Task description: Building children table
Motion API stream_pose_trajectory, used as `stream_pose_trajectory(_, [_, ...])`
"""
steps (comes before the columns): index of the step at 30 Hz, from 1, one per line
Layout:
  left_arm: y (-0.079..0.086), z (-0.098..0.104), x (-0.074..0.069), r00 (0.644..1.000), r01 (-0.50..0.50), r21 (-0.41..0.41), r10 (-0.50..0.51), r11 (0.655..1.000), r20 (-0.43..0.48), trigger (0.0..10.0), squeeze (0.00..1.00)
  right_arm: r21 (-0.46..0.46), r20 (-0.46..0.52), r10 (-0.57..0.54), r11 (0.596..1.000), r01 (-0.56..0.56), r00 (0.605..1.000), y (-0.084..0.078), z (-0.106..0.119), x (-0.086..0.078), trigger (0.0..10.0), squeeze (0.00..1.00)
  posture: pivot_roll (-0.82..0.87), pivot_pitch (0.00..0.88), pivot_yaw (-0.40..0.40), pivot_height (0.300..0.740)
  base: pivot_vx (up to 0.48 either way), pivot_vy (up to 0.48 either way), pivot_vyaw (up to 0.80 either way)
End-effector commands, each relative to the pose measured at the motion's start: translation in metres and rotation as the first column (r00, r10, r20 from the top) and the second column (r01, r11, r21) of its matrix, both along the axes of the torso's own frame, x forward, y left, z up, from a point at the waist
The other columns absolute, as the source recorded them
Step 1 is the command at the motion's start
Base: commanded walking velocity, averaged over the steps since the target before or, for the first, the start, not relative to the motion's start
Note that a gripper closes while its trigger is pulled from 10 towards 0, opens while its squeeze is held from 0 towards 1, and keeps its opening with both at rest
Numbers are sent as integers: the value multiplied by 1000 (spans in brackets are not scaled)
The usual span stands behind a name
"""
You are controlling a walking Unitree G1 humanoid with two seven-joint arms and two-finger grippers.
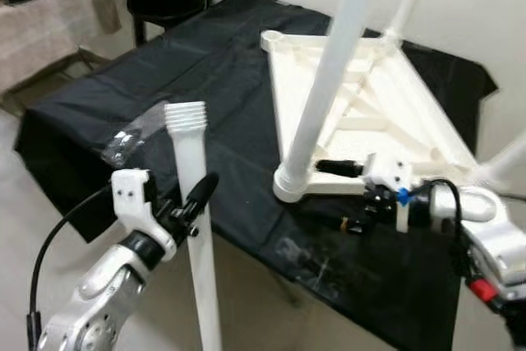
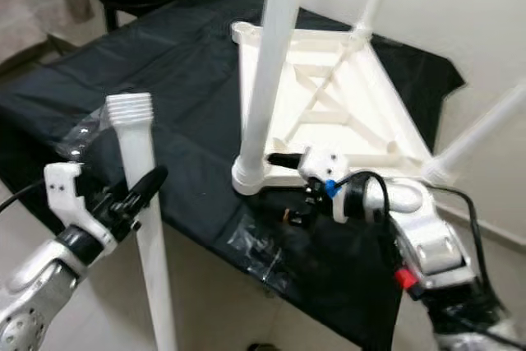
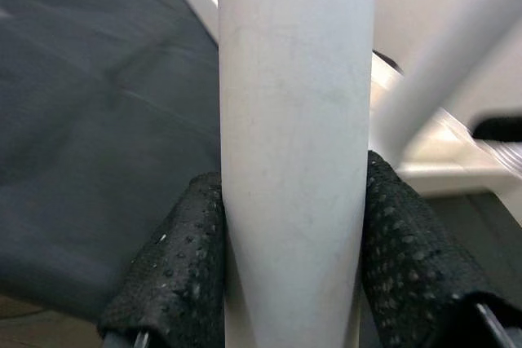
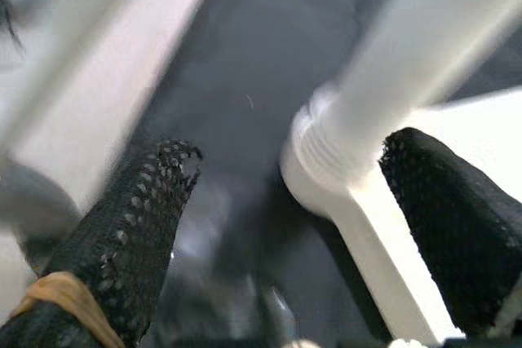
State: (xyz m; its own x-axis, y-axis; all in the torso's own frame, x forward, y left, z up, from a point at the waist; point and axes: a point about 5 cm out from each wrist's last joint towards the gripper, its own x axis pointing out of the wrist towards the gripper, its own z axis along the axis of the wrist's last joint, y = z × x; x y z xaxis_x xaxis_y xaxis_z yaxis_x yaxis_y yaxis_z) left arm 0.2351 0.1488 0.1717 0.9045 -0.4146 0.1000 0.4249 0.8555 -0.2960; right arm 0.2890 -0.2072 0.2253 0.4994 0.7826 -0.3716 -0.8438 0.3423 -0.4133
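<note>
Left end effector (image 1: pixel 191 203) grips a loose table leg (image 1: pixel 196 228); right end effector (image 4: pixel 285 226) gapes beside the upturned tabletop (image 1: pixel 362 113).

Surface (image 1: pixel 99 113) draped in black cloth (image 1: pixel 205 47), creased and hanging over the near edge. Resting on it, toward the far right: white tabletop (image 1: pixel 374 117), upside down, ribbed underside up, with fitted legs (image 1: pixel 333 63) rising from its corners. Near the left edge: clear plastic bag (image 1: pixel 131 139), crumpled, well apart from the tabletop. Close to the front edge, beside the nearest corner socket: another flat clear wrapper (image 2: pixel 255 244).
</note>
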Motion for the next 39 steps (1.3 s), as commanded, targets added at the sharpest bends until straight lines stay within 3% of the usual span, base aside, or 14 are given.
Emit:
stream_pose_trajectory(1, [-3, -5, -3, 1000, 28, 28, -28, 999, -11, 10000, 0, -68, -7, 2, 998, -2, 1000, -6, -3, 2, 10000, 0, -22, 202, -40, 740, 0, 0, 0])
stream_pose_trajectory(4, [-4, -10, -6, 999, 26, 46, -25, 999, -25, 10000, 0, -236, -30, -24, 972, 17, 999, -15, -19, 19, 10000, 0, -8, 226, -37, 740, 0, 0, 0])
stream_pose_trajectory(8, [-4, -10, -7, 999, 23, 47, -21, 999, -25, 10000, 0, -261, -31, -32, 965, 23, 999, -16, -22, 23, 10000, 0, -1, 232, -38, 740, 0, 0, 0])
stream_pose_trajectory(10, [-1, -11, -9, 999, 10, 57, -8, 998, -32, 10000, 0, -301, 32, -89, 949, 94, 996, -21, -23, 40, 10000, 0, 12, 244, -32, 740, 0, 0, 0])
stream_pose_trajectory(12, [1, -12, -10, 999, 6, 62, -3, 998, -35, 10000, 0, -294, 56, -98, 950, 110, 994, -21, -20, 46, 10000, 0, 10, 247, -25, 740, 0, 0, 0])
stream_pose_trajectory(13, [2, -12, -12, 999, 8, 70, -5, 998, -38, 10000, 0, -251, 60, -72, 964, 85, 996, -12, -17, 53, 10000, 0, 9, 251, -24, 740, 0, 0, 0])
stream_pose_trajectory(19, [0, -13, -13, 999, 25, 76, -22, 997, -35, 10000, 0, -161, 18, 81, 984, -77, 997, 20, -10, 60, 10000, 0, 13, 250, -21, 740, 0, 0, 0])
stream_pose_trajectory(21, [-1, -13, -13, 999, 25, 76, -23, 997, -34, 10000, 0, -157, 14, 94, 983, -91, 995, 22, -9, 61, 10000, 0, 13, 250, -21, 740, 0, 0, 0])
stream_pose_trajectory(23, [-2, -13, -13, 999, 32, 78, -30, 996, -33, 10000, 0, -184, 1, 125, 975, -123, 992, 27, -9, 63, 10000, 0, 14, 251, -23, 740, 0, 0, 0])
stream_pose_trajectory(24, [-3, -13, -13, 999, 41, 80, -38, 996, -33, 10000, 0, -248, 1, 146, 959, -141, 989, 30, -9, 68, 10000, 0, 12, 253, -23, 740, 0, 0, 0])
stream_pose_trajectory(28, [-5, -13, -15, 998, 54, 83, -51, 995, -32, 10000, 0, -357, 25, 168, 922, -148, 985, 32, -1, 78, 10000, 0, 17, 251, -28, 740, 0, 0, 0])
stream_pose_trajectory(34, [-6, -12, -17, 998, 58, 78, -56, 995, -28, 10000, 0, -417, 63, 161, 901, -121, 985, 28, 24, 89, 10000, 0, 19, 254, -38, 740, 0, 0, 0])
stream_pose_trajectory(39, [-6, -12, -18, 998, 53, 79, -51, 995, -28, 10000, 0, -438, -56, 177, 880, -184, 983, 20, 30, 86, 10000, 0, 13, 262, -38, 740, 0, 0, 0])
